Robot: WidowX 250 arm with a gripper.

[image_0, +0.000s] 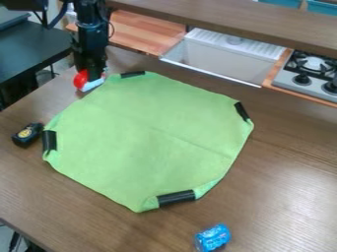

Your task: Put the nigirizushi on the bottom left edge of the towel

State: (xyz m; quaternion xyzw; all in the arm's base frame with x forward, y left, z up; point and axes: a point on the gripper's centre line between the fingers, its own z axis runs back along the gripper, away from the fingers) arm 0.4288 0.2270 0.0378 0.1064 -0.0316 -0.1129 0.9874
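While the red-and-white toy nigirizushi (86, 83) sits by the upper-left edge of the green cloth towel (148, 135), its long axis seems to slant from lower left to upper right, white side towards the cloth. Above it hangs the black gripper (92, 73); whether it's gripping the sushi, I can't tell. Brown wooden surface (283, 172) stretches between the towel's black-banded lower edge and a crinkly blue packet (213, 238).

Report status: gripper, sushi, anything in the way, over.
Gripper at the nigirizushi, hold unconfirmed. Nigirizushi by upper-left edge of towel. Possible snags: black strips at its left and bottom corners.
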